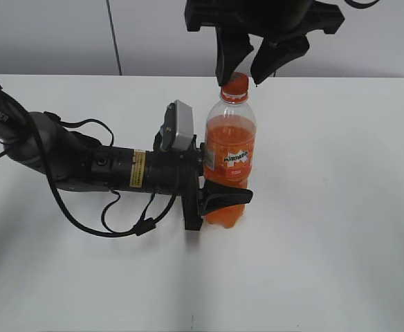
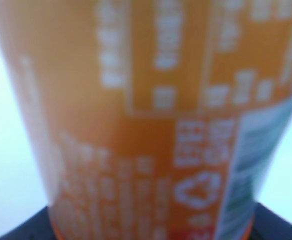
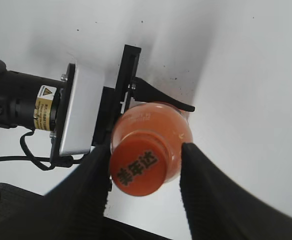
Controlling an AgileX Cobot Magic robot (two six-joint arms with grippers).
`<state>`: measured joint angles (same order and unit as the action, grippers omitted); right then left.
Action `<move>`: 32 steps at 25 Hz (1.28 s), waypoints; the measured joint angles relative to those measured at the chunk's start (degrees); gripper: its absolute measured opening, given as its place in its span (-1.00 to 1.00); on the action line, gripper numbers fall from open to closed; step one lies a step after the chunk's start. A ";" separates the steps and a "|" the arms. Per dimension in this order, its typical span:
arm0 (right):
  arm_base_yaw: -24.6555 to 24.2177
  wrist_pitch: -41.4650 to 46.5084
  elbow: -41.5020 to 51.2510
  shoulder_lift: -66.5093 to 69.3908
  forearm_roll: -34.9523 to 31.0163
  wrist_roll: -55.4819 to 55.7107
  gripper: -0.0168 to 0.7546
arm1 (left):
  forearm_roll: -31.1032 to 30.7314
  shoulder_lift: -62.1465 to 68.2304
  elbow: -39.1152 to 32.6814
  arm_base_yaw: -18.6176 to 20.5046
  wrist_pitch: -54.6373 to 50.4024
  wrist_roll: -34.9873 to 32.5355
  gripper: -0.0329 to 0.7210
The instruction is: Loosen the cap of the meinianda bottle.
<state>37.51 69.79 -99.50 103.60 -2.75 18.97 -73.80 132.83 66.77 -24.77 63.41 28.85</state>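
Observation:
The meinianda bottle (image 1: 230, 138) stands upright on the white table, full of orange drink, with an orange Mirinda label. My left gripper (image 1: 219, 197) is shut on the bottle's lower body from the left. In the left wrist view the bottle's label (image 2: 151, 125) fills the frame, blurred. The orange cap (image 1: 234, 86) sits on the neck. My right gripper (image 1: 245, 69) hangs over it from above, open, one finger on each side of the cap. In the right wrist view the cap (image 3: 138, 167) with dark characters lies between the two black fingers (image 3: 145, 172), close to the left one, with a gap to the right one.
The left arm (image 1: 84, 166) lies low across the table's left half with loose black cables (image 1: 119, 221). Its wrist camera (image 1: 180, 126) stands next to the bottle. A grey wall runs behind the table's far edge (image 1: 368, 77).

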 joint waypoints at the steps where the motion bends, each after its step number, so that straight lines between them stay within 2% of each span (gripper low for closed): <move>1: 0.00 0.08 0.05 0.05 0.00 0.06 -0.04 | 0.00 0.00 0.00 0.00 0.00 0.00 0.11; 15: 0.00 0.08 0.17 0.88 -0.29 0.53 -0.04 | 0.05 0.00 0.00 0.00 -0.02 0.02 0.11; 20: 0.00 -0.02 0.17 0.88 -0.66 0.53 -0.26 | 0.05 0.00 0.00 -0.01 -0.08 0.07 0.11; 26: 0.00 -0.02 0.17 0.88 -0.93 0.25 -0.26 | 0.07 0.00 0.00 -0.01 -0.07 0.07 0.11; 29: 0.00 -0.02 0.17 0.88 -1.27 -4.07 -0.26 | 0.07 0.00 0.00 -0.01 -0.07 0.07 0.11; 32: 0.00 0.04 0.17 0.88 -2.12 -14.71 -0.26 | 0.07 0.00 0.00 -0.01 -0.07 0.00 0.11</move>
<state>37.51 69.83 -99.32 104.47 -4.87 4.26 -73.74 132.83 66.77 -24.79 63.34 28.86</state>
